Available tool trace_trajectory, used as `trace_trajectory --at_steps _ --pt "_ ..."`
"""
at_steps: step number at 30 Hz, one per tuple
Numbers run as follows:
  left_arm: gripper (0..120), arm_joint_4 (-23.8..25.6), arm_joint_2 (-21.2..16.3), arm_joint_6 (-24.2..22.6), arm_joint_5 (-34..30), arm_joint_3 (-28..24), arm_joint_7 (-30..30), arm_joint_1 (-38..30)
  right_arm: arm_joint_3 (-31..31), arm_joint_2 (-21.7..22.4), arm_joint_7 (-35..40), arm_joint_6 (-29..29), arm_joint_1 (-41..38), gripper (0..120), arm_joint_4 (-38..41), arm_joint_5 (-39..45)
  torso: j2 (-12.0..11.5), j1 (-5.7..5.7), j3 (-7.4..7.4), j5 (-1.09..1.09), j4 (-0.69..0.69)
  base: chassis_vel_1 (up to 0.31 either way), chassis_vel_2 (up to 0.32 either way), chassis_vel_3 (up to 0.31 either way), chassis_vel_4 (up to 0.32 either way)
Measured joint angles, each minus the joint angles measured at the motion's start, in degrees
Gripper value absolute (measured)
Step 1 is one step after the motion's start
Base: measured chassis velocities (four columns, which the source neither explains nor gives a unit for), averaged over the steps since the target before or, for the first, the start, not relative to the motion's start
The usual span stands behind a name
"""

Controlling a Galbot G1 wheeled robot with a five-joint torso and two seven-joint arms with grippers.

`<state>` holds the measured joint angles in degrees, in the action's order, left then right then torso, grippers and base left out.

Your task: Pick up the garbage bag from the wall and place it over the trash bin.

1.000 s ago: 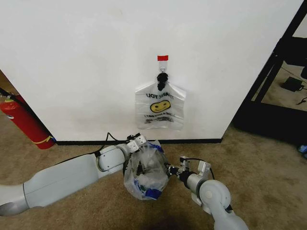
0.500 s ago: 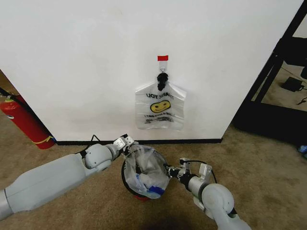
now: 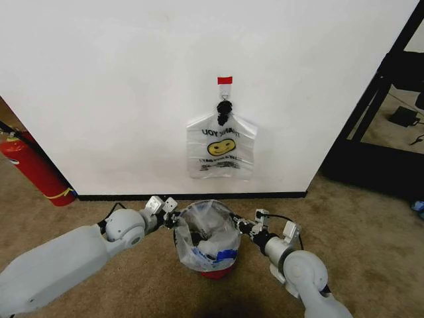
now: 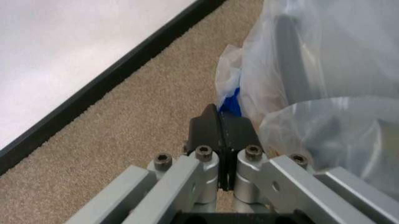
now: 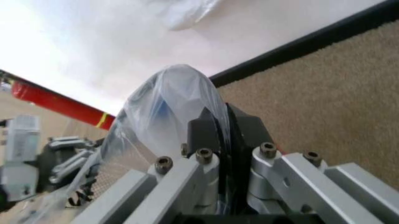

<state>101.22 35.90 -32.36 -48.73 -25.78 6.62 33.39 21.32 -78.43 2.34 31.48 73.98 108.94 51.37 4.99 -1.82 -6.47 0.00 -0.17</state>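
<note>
The garbage bag (image 3: 205,233), thin and see-through with blue marks, is stretched open over the trash bin (image 3: 217,272), whose red base shows under the plastic on the carpet. My left gripper (image 3: 172,217) is shut on the bag's left rim, and my right gripper (image 3: 241,226) is shut on its right rim. In the left wrist view, the shut left gripper (image 4: 219,125) pinches the bag's edge (image 4: 232,100). The right wrist view has the right gripper (image 5: 221,130) shut with the bag's film (image 5: 168,105) drawn over its tips.
A flat bunch of smiley-face bags (image 3: 220,147) hangs from a hook on the white wall above the bin. A red fire extinguisher (image 3: 33,169) leans at the far left. A black shelf frame (image 3: 381,99) stands to the right. Open carpet lies around the bin.
The grippers have drawn apart, the left going left and the right staying about in place, stretching the bag's mouth wide. The bag has come down over the bin, whose red base now shows.
</note>
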Motion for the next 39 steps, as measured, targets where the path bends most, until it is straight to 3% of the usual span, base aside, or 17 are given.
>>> trace_trajectory --at_steps 3,9,14,17,20,23,27,30,34,39 --pt "1 0.02 0.66 0.59 0.03 1.17 1.31 0.91 -0.24 -0.37 0.06 0.0 -0.11 1 -0.94 -0.77 0.0 0.0 0.0 -0.01 0.0 0.0 0.0 0.0 0.0" --pt "19 1.89 1.4 0.9 0.62 3.7 4.78 1.71 -0.31 -1.79 0.9 -0.96 -0.79 1 -4.12 -2.13 0.0 0.0 0.0 0.0 -0.02 0.0 0.0 0.0 0.0" --pt "44 6.85 1.02 0.75 1.92 11.03 9.03 5.6 -0.23 -1.74 1.7 -2.02 -0.95 1 -5.73 -3.47 0.01 0.0 0.01 0.01 -0.01 0.0 0.0 0.0 0.0" --pt "51 7.81 0.93 0.74 2.11 12.37 10.43 6.8 -0.27 -1.67 2.08 -2.02 -0.94 1 -5.81 -3.52 0.0 0.0 0.01 -0.02 -0.01 0.0 0.0 0.0 0.0" --pt "66 12.24 0.62 0.63 2.26 16.17 13.04 10.29 -0.49 -1.69 2.56 -2.02 -0.82 1 -5.59 -4.43 0.0 -0.01 0.01 0.0 0.0 0.0 0.0 0.0 0.0" --pt "73 15.11 0.19 -0.2 2.16 16.6 13.99 11.7 -0.61 -1.6 2.57 -2.02 -0.68 1 -5.45 -5.17 0.0 0.0 0.01 0.0 -0.01 0.0 0.0 0.0 0.0" --pt "89 22.25 0.74 -5.7 -0.12 10.29 20.33 11.13 -0.78 -1.5 2.57 -2.05 -0.62 1 -5.47 -6.83 0.0 0.0 0.01 0.0 0.01 0.0 0.0 0.0 0.0" --pt "98 24.13 2.38 -8.97 -5.11 4.39 26.53 8.09 -1.0 -1.59 2.57 -2.15 -0.56 1 -5.58 -7.88 -0.01 0.0 0.0 0.0 -0.02 0.0 0.0 0.0 0.0" --pt "100 22.57 4.81 -10.09 -11.93 -3.58 33.34 1.69 -1.18 -2.03 2.57 -2.34 -0.25 1 -5.64 -9.02 -0.01 0.0 0.0 0.01 -0.02 0.0 0.0 0.0 0.0" --pt "100 18.92 5.41 -10.11 -12.26 -7.5 34.36 -1.69 -1.18 -2.17 2.57 -2.4 -0.12 1 -5.56 -9.17 -0.01 -0.01 -0.01 0.0 -0.02 0.0 0.0 0.0 0.0"
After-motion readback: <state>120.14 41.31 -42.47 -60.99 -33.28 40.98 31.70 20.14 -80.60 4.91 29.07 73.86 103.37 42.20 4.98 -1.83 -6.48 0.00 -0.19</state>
